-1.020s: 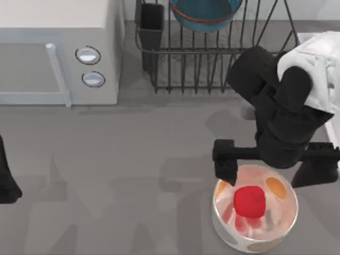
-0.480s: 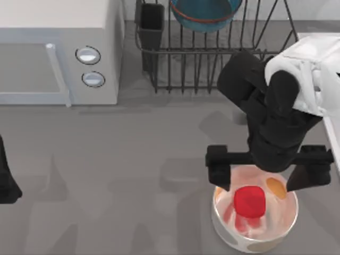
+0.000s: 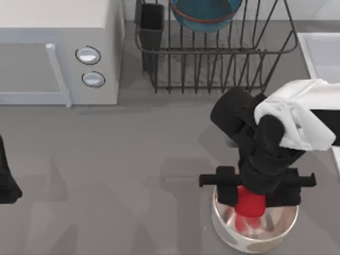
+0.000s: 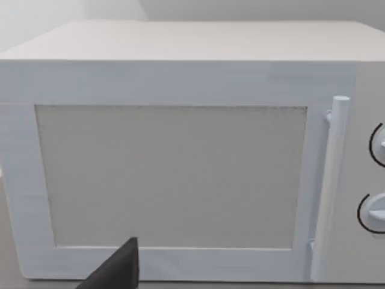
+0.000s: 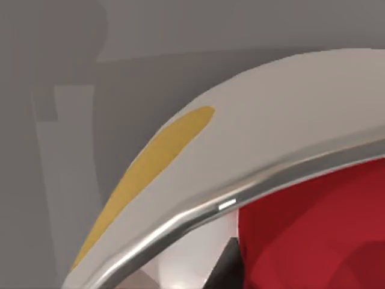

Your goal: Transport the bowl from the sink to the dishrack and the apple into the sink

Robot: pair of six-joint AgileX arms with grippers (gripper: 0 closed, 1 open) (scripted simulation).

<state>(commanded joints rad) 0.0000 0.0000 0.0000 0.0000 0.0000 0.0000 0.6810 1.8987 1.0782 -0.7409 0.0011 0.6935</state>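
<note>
Now right pincer (image 3: 249,197) straddling apple (image 3: 249,204), inside white bowl (image 3: 255,234)

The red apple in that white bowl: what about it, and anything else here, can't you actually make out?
- Apple, top view: the right gripper covers most of it, so contact is unclear.
- Teal bowl in the dishrack, top view: cut by the picture's edge.
- Sink, top view: mostly cut off and behind the right arm.

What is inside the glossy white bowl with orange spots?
The small red apple lies inside the glossy white bowl with orange spots. The right gripper hangs over it, hiding the apple's upper part and much of the bowl's interior.
</note>
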